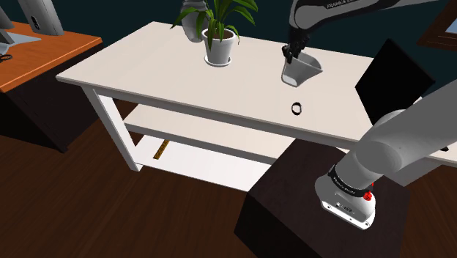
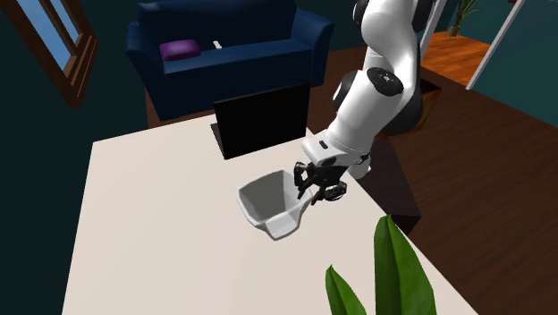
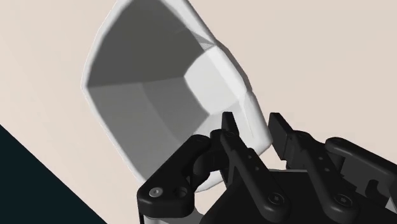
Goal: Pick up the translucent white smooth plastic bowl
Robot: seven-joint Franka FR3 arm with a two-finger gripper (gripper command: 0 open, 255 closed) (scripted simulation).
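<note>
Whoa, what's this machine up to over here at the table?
A white robot arm has hold of a white bowl on a pale table. Its black jaws are shut on the bowl's wall at the rim, one inside and one outside. The bowl hangs tilted in that grip; whether it has fully left the tabletop is hard to tell. A potted plant and a small dark ring sit apart from it on the same table.

The black gripper (image 3: 252, 125) pinches the wall of the white bowl (image 3: 146, 95), with one finger inside and one outside. The pale table (image 3: 318, 51) lies behind the bowl.
</note>
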